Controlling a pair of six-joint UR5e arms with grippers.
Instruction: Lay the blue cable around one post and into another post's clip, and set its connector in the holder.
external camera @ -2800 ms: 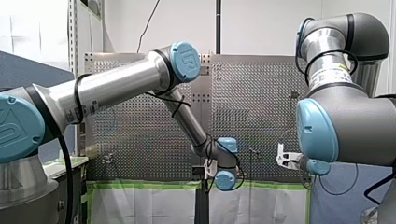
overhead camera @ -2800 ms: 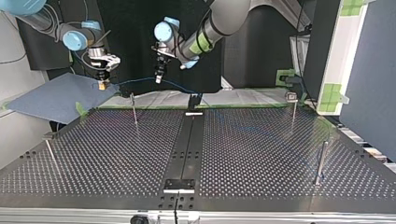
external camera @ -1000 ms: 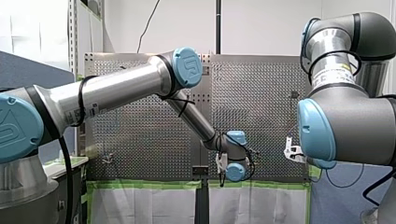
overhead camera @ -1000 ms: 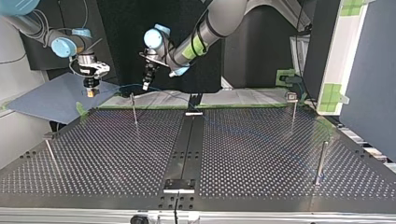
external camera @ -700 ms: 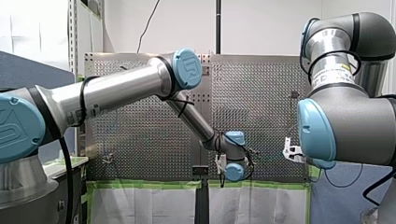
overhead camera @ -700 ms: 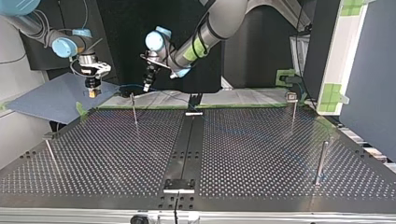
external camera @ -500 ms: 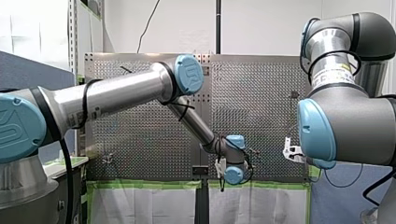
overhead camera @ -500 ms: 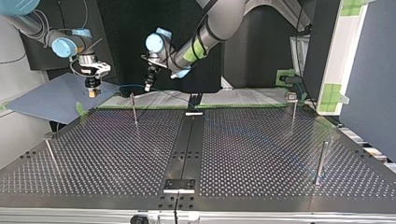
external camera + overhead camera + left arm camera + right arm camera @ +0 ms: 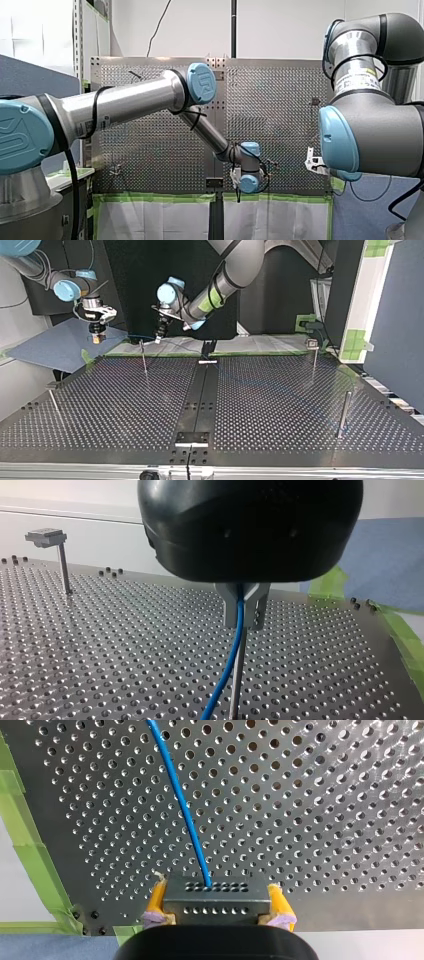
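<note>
Currently routing step. Left gripper [image 9: 242,612] pinching cable [image 9: 220,691] in narrow grip, hovering just above post [image 9: 233,705]. Right gripper [image 9: 217,906] clamping connector [image 9: 215,892] between yellow pads, near table corner. Next, likely: lowering cable beside post, wrapping around, watching tension.

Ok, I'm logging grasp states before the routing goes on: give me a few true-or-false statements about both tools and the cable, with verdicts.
1. My right tool grips the dark connector between yellow pads. True.
2. My left tool is open and empty. False: it is shut on the blue cable.
3. A post stands just under my left tool. True.
4. The connector sits in its holder. False: it is in my right tool's grip.
</note>
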